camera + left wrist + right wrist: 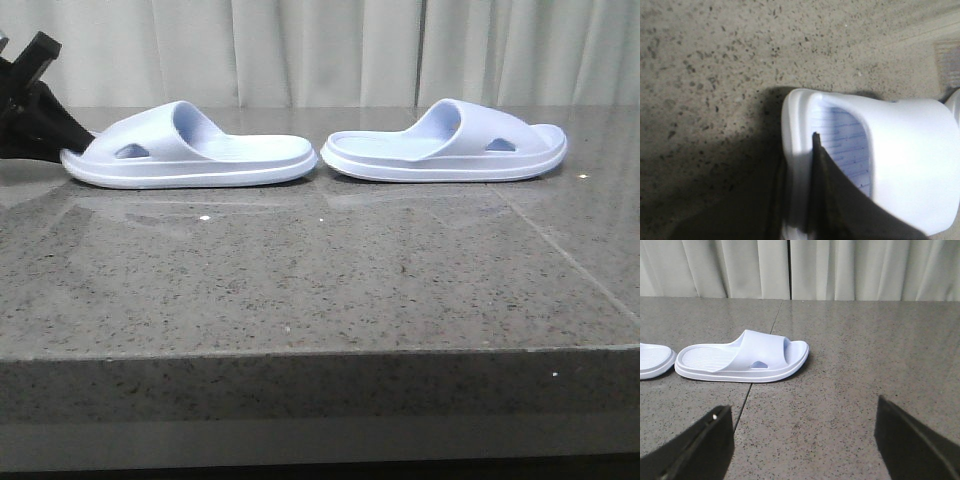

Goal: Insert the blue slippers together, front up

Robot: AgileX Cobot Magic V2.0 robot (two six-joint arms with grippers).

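Observation:
Two pale blue slippers lie flat on the table, heel to heel, toes pointing outward. The left slipper (200, 150) has its toe end at the far left, where my left gripper (68, 148) meets it. In the left wrist view my left gripper (797, 185) is shut on the rim of this slipper (910, 150), with one finger (825, 180) inside the toe opening over the ribbed footbed and the other outside. The right slipper (450, 150) lies free. My right gripper (800, 412) is open and empty, low over the table, well short of the right slipper (745, 360).
The table is speckled grey stone (300, 280) with a seam line (747, 400) and a front edge (320, 350). A pale curtain (330, 50) hangs behind. The left slipper's heel (652, 360) shows in the right wrist view.

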